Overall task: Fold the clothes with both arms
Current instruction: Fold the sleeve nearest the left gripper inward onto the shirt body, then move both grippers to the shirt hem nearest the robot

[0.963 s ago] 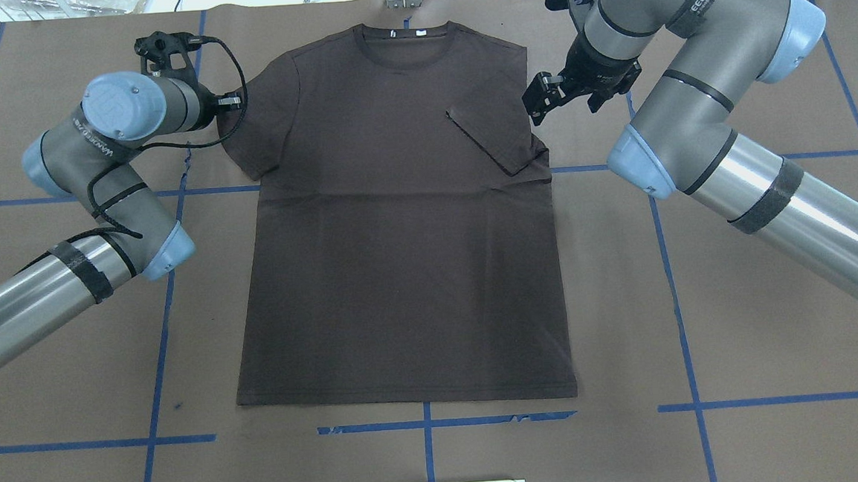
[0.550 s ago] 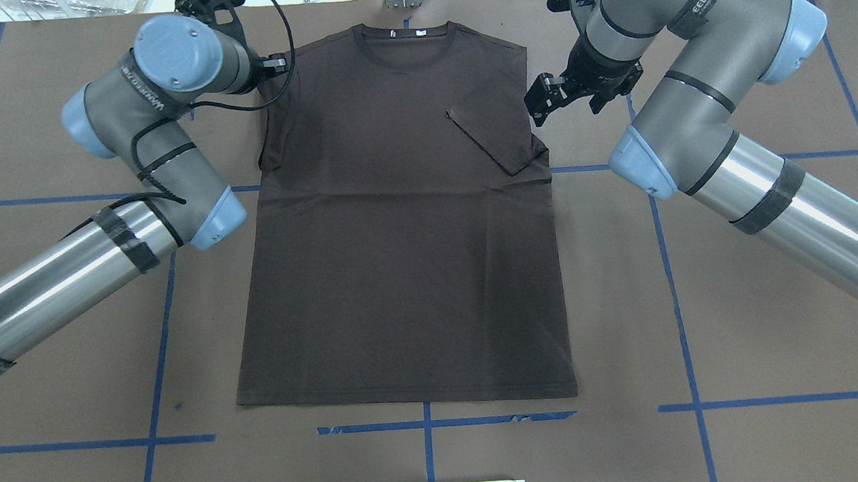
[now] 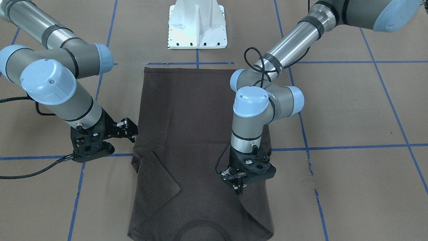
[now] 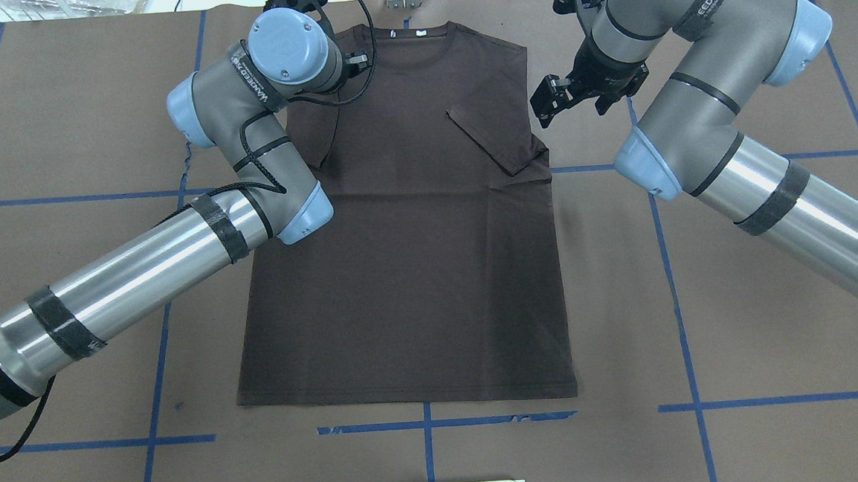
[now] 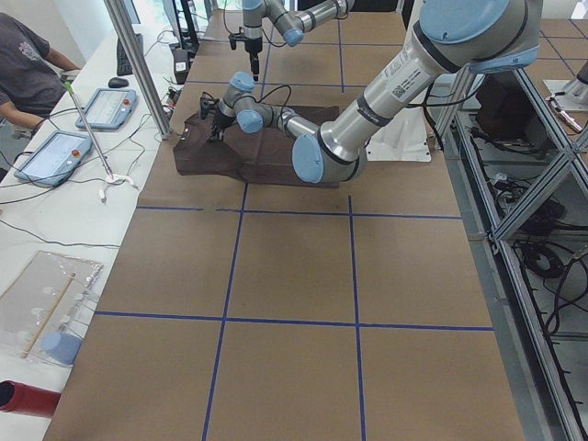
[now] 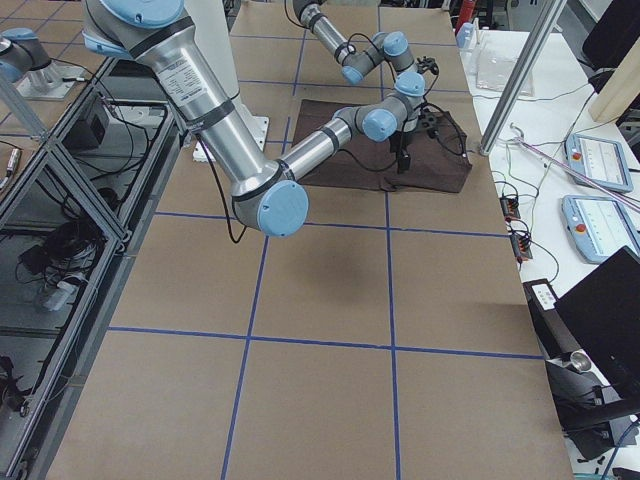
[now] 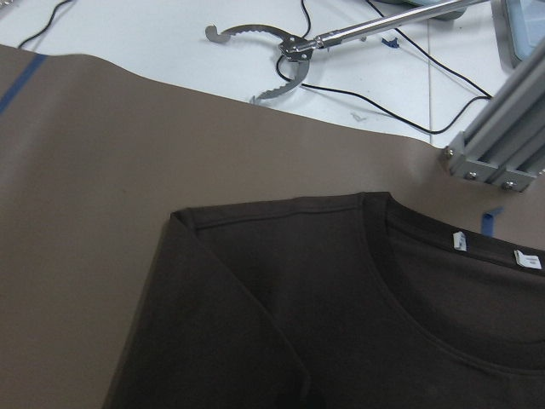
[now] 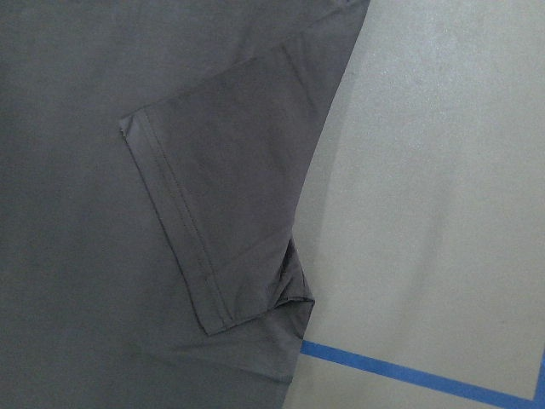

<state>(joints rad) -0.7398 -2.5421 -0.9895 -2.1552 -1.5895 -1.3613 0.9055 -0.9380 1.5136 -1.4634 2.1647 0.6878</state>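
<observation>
You see the T-shirt [image 4: 416,271] flat on the brown-papered surface [image 4: 763,347], blue tape [image 4: 674,293] gridding it; tablets [image 5: 52,154] sit on a white bench [image 5: 55,216] beyond. The left end effector [image 3: 239,190] is pinched closed on the shirt's fabric; the right end effector [image 3: 131,129] is spread, empty. Overhead, the left arm [image 4: 140,273] covers one shoulder.

Sleeve [image 8: 230,196] folded inward — T-shirt [image 8: 77,256] (blue tape [image 8: 409,372] beside)

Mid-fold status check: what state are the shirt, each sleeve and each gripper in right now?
T-shirt: spread flat on the table.
right-side sleeve: folded in onto the shirt.
left-side sleeve: pinched and lifted, partway folded inward.
left gripper: shut on the left-side sleeve.
right gripper: open, empty, beside the shirt's edge.
</observation>
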